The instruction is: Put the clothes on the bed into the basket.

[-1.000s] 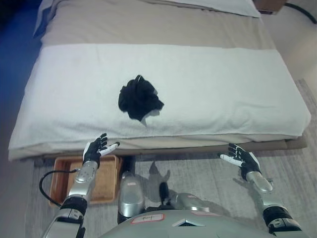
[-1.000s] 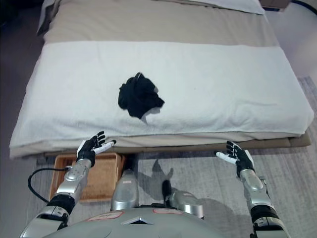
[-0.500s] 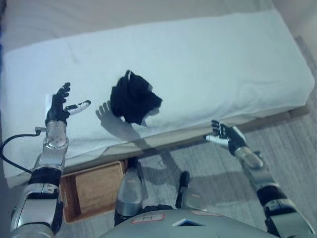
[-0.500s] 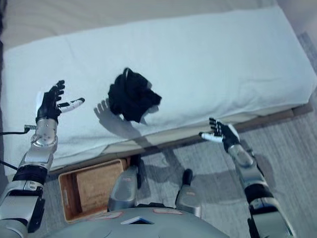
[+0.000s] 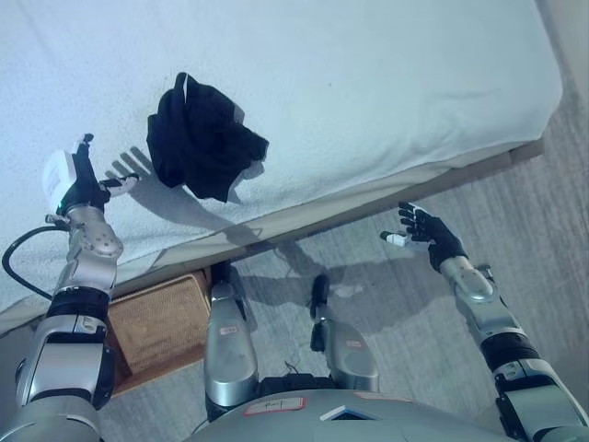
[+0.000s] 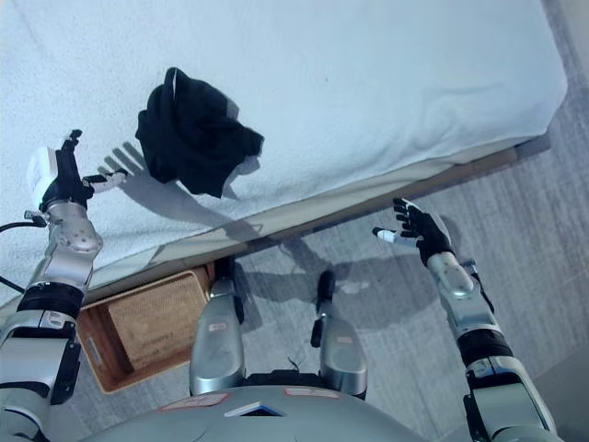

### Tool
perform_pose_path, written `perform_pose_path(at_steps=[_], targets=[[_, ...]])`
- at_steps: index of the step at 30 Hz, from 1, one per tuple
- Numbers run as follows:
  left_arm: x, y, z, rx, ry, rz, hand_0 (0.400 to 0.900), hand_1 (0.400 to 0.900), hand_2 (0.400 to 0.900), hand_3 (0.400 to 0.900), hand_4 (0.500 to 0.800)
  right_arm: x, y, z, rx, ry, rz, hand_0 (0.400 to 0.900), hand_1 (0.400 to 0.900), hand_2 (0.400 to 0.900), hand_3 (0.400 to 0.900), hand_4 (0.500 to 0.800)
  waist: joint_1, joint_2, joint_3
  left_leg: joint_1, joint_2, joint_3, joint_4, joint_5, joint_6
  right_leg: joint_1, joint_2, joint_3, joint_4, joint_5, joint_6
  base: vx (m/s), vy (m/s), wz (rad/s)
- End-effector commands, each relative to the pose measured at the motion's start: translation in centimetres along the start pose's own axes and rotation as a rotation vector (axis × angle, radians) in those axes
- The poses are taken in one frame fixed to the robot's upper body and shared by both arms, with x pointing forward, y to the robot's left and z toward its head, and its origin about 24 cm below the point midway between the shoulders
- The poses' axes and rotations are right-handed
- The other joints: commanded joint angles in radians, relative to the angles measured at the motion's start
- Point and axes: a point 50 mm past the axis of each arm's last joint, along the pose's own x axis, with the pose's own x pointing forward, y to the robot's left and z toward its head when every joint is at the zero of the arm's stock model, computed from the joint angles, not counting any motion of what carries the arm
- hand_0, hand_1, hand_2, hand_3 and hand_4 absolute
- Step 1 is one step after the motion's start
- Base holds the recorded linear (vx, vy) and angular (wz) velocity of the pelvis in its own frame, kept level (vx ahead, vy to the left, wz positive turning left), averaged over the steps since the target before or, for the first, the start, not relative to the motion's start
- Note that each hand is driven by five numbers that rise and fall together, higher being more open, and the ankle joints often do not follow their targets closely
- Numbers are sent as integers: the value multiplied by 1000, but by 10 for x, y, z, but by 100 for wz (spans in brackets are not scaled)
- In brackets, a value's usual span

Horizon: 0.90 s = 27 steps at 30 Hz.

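Bed (image 5: 368, 83) with a white cover fills the upper part of the frame; grey carpet (image 5: 552, 239) lower right. One dark bundle of clothes (image 5: 201, 138) lies crumpled on the cover, upper left, near the bed's front edge. Basket (image 6: 138, 324), brown wicker, sits on the floor at lower left, partly tucked under the bed edge, with nothing visible in the part that shows.

Change over the last second: the whole view has tilted and closed in on the bed, so the camera has moved; the clothes have not shifted on the cover. The left arm has moved forward from above the basket to over the cover. Left robot hand (image 5: 81, 184) now sits at the left edge of the frame, over the cover, just beside the clothes but not touching; fingers spread and relaxed, holding nothing. Its shadow falls on the cover between hand and bundle. Right robot hand (image 5: 425, 236) hangs over the carpet at right, close to the bed's edge, fingers spread, empty, idle.

Judgement: reach phase, grasp not yet made. Left robot hand needs to travel right onto the bundle and close. Basket is below that arm, so the drop afterwards looks short.
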Motion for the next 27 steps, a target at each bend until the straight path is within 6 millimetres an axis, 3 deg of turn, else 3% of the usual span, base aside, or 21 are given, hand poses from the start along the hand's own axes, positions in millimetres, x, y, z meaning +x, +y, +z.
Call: perform_pose_path(at_steps=[1,4,12,18,27], targets=[[25,38,28,-63,-75,157,900,900,900,900,800,-1,-39,49,-78,-211,-96,900,900,900,900,800,-27,-3,-52,-132,39,-61,102,-7,-27,-37,-81,11,67,28,56,-31,23,-5],[34,46,34,-79,-55,191,900,900,900,900,800,-4,-39,59,-90,-264,-87,900,900,900,900,800,-48,-8,-49,-161,45,-59,107,-3,-32,-65,-79,11,67,41,60,-27,14,-5],[41,51,76,-226,-166,193,900,900,900,900,800,-6,-37,74,-98,-334,-94,900,900,900,900,800,-80,-11,-38,-231,44,-64,124,-6,-36,-122,-82,10,62,63,70,-11,13,-2],[39,34,106,-267,-246,137,900,900,900,900,800,-4,-30,78,-97,-357,-78,900,900,900,900,800,-101,-13,-39,-276,35,-62,137,-10,-33,-159,-88,10,68,73,74,-10,13,-2],[35,10,122,-317,-249,58,900,900,900,900,800,-4,-29,85,-121,-385,-84,900,900,900,900,800,-125,-8,-35,-311,35,-54,151,-16,-32,-211,-86,21,85,76,76,-19,16,-7]])
